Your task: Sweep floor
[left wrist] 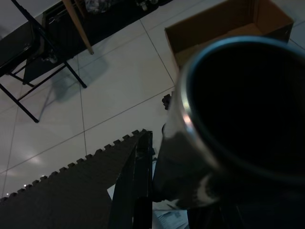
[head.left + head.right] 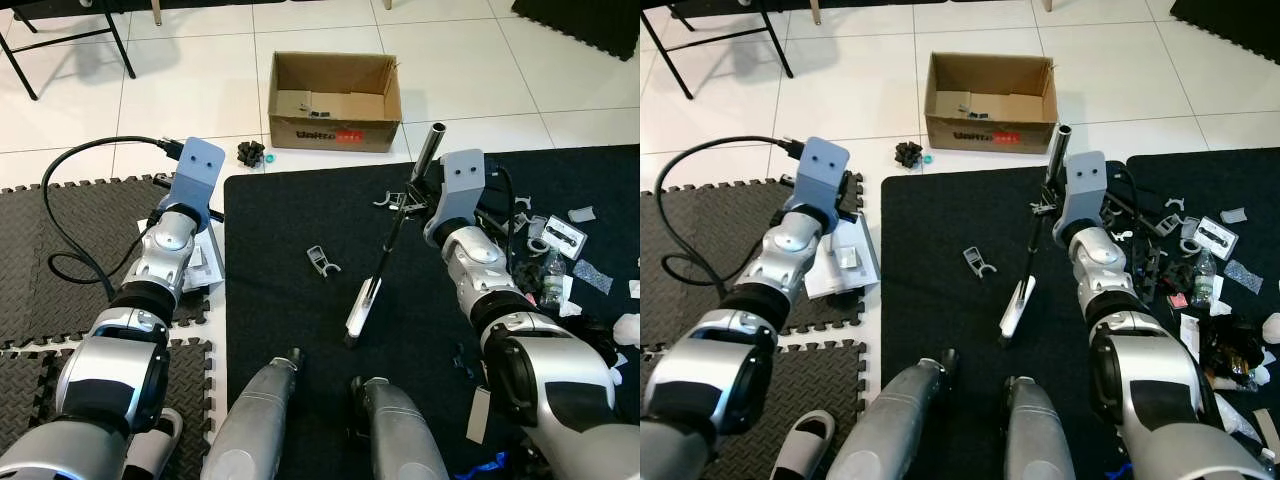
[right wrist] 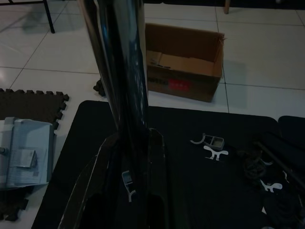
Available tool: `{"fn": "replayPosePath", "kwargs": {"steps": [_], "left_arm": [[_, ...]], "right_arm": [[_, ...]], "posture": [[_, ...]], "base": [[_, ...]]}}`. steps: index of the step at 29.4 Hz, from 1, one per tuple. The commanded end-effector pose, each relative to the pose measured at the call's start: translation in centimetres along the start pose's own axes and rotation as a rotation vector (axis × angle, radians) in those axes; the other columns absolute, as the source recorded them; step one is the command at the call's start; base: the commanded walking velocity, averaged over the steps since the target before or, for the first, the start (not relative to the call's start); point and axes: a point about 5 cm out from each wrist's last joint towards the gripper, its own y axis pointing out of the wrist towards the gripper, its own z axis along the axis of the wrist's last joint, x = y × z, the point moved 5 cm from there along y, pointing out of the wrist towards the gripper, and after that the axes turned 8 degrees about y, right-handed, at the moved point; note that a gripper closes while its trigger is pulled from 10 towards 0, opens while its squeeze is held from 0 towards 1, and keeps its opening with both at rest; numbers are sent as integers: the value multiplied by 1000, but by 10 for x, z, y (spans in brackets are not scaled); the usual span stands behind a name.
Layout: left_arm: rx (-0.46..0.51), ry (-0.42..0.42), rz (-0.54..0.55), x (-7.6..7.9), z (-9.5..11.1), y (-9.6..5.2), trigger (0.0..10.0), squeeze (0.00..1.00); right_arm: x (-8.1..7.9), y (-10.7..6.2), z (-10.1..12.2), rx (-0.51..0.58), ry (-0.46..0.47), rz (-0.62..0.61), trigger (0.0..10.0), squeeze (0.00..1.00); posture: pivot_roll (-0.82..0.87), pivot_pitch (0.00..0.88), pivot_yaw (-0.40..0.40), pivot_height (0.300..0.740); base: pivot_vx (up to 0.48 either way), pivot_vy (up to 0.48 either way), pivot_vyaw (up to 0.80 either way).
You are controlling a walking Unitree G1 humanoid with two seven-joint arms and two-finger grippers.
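- Black mat [image 2: 300,330] lies in front of us, w/ a grey foam mat [image 2: 90,235] to our left on white tile.
- Box [image 2: 335,100] sits open just past the black mat.
- Broom [image 2: 395,235] leans over the black mat — head [image 2: 362,308] down on it; right gripper [image 2: 415,190] is clamped on the pole.
- Left gripper [image 2: 175,170] is over the foam mat, by a dustpan [image 2: 845,262] — can't tell its jaws.
- Small white clips [image 2: 322,261] dot the mat.

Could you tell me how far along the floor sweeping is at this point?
Early. Done: the right gripper is at the broom handle, seemingly holding it, with the head resting on the black mat. In hand: the left gripper is beside a metal tube, grip unclear. Left: clips and scattered litter lie unswept on the mat; the box holds little.
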Motion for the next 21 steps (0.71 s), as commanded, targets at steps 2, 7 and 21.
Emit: {"fn": "replayPosePath", "kwargs": {"steps": [2, 7, 21], "left_arm": [[37, -115, -60, 24, 8, -1, 10000, 0], [59, -185, -60, 25, 17, 1, 10000, 0], [101, -116, -91, 30, 28, -2, 10000, 0]], "right_arm": [[1, -1, 2, 18, 7, -5, 10000, 0], [3, -1, 4, 22, 7, -5, 10000, 0], [23, -7, 17, 50, -16, 13, 10000, 0]], "posture": [[61, 269, 24, 740], [58, 263, 24, 740], [51, 259, 28, 740]], "base": [[0, 0, 0], [0, 0, 0], [0, 0, 0]]}}
